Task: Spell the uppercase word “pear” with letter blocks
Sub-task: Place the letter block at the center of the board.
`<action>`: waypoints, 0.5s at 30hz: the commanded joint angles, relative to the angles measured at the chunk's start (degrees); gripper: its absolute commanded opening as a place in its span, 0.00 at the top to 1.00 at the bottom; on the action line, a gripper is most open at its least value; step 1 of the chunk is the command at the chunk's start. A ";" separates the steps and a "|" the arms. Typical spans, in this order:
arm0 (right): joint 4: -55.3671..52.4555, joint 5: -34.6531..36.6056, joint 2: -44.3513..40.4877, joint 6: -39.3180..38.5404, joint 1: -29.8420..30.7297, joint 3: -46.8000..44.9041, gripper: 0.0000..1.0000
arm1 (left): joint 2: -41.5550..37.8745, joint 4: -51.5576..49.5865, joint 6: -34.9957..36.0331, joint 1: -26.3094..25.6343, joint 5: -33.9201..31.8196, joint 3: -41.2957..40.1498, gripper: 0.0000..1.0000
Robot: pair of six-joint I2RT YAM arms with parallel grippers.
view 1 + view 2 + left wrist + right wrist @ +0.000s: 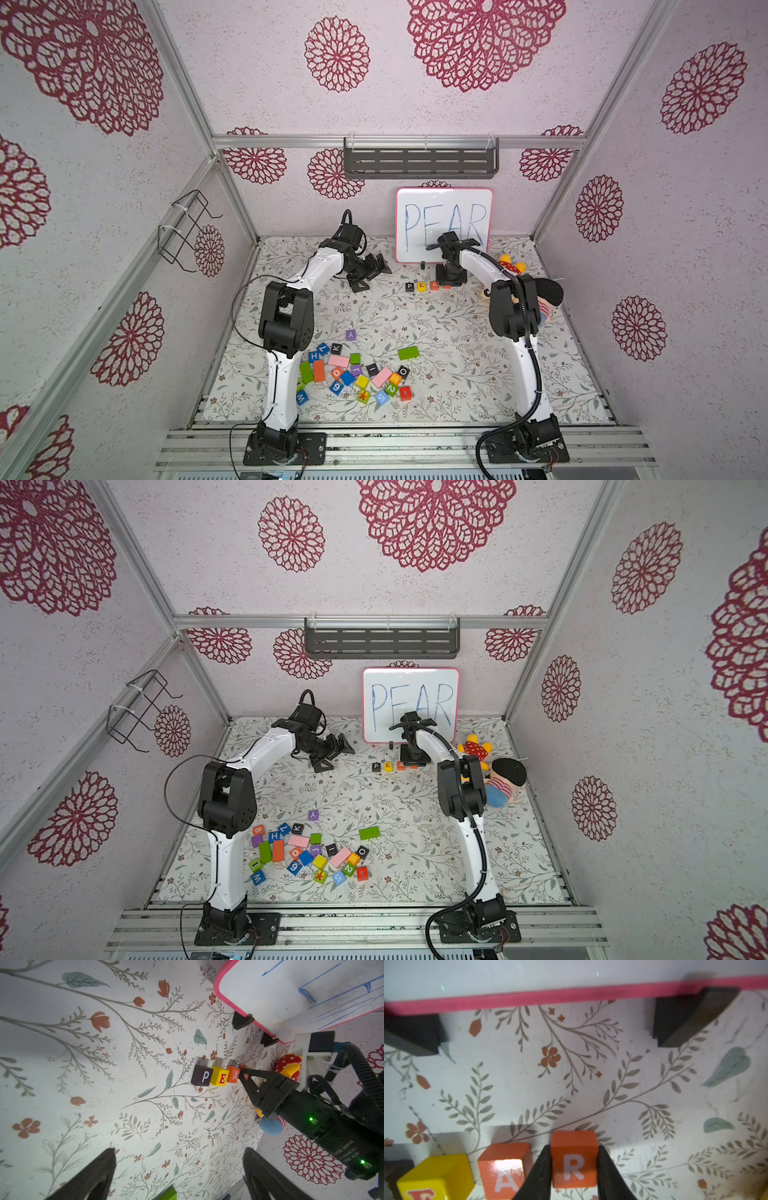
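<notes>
Row of letter blocks on the far part of the counter (457,316), just in front of the whiteboard (444,224) that bore the handwritten word PEAR. The black P block (409,286), the yellow E block (422,286) and the orange-red A block (434,285) stood side by side in reading order, letters up, close-set in one line; in the left wrist view the P and E cubes met edge to edge. The right tool (574,1148) pointed down at the end of this line and was clamped on the orange-red R block (574,1164): one black finger (542,1167) filled the narrow gap between A and R, and the other pressed the opposite face. The R block sat just beside the A block, set slightly nearer the whiteboard than its neighbour; whether it rested on the counter or hung just above it could not be told. In both top views the tool's body hid most of this block. The left tool (371,272) hovered over the counter to the left of the row, well apart from it, its jaws spread wide and empty. A heap of loose blocks (353,374), cubes with other letters and digits together with longer plain pink, green and orange pieces, lay at the near side of the counter, between the two arms. Two plush toys (511,771) lay by the right arm.
</notes>
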 commanded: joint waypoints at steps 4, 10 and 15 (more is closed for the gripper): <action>-1.69 0.03 -1.80 0.20 -0.34 -0.92 0.65 | -2.04 1.39 0.12 -0.08 -0.06 -0.86 0.02; -1.69 -0.28 -1.40 0.14 -0.31 -0.29 0.64 | -2.39 1.63 0.15 -0.01 -0.15 -1.36 0.02; -2.13 -0.37 -1.12 0.05 -0.31 0.80 0.60 | -2.56 1.77 0.06 -0.06 -0.15 -1.55 0.02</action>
